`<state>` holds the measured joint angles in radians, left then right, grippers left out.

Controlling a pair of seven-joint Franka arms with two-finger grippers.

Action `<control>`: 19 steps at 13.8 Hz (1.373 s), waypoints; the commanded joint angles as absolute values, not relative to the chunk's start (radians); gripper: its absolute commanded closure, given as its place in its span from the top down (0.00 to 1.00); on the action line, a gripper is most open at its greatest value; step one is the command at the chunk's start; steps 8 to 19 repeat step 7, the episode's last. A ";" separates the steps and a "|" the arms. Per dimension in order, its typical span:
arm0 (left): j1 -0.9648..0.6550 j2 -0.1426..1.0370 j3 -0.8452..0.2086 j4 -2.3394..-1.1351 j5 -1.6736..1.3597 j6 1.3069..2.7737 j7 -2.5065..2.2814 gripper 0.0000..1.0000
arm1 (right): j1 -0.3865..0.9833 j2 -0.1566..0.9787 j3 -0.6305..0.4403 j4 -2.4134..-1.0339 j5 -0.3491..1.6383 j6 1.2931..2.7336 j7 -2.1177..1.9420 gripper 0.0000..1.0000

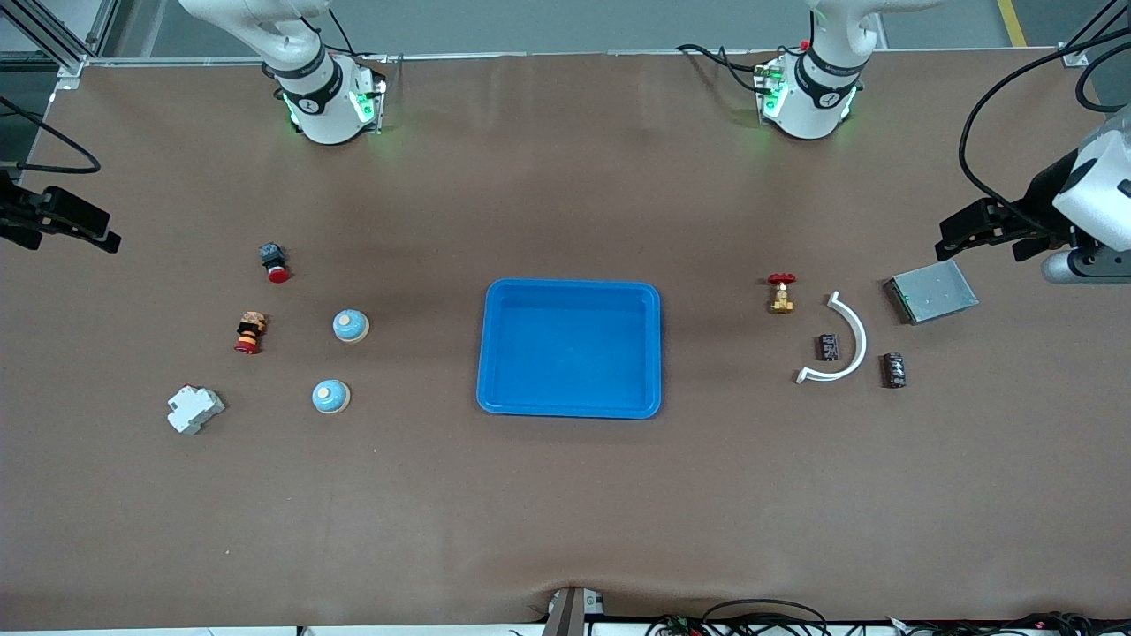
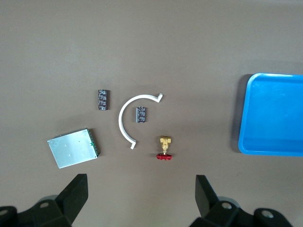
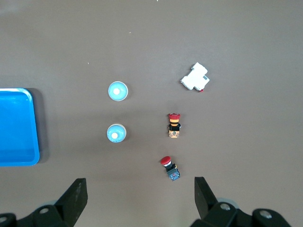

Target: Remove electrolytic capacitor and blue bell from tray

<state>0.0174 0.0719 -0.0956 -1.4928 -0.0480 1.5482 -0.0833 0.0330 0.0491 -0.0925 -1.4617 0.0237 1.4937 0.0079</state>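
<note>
You'll find the blue rectangular plastic tray (image 1: 570, 347) empty at mid-counter, with the two small black cylindrical capacitors (image 1: 828, 346) (image 1: 894, 369) lying toward the left arm's end, one inside the white curved plastic strip (image 1: 844, 340) and one just outside it. The two light-blue domed bells (image 1: 351, 326) (image 1: 330, 397) stand toward the right arm's end, one nearer the front camera. The left gripper (image 2: 142, 194) hangs over the grey metal plate (image 1: 931, 291), the right gripper (image 3: 140, 194) at its counter edge, both jaws released and empty; any print on the capacitors is too small to read.

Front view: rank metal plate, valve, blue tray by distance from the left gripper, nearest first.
From the open left gripper, at its arm's end of the table:
1. Metal plate, just beside it.
2. Valve, toward the tray.
3. Blue tray, table centre.
</note>
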 commanded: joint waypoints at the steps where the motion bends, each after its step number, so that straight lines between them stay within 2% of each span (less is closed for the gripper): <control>1: 0.021 0.055 -0.106 -1.496 -0.031 1.551 -0.081 1.00 | 0.018 0.012 -0.078 -1.499 0.034 1.502 0.021 1.00; 19: 0.021 0.057 -0.104 -1.496 -0.031 1.551 -0.074 1.00 | 0.028 0.014 -0.078 -1.499 0.035 1.505 0.025 1.00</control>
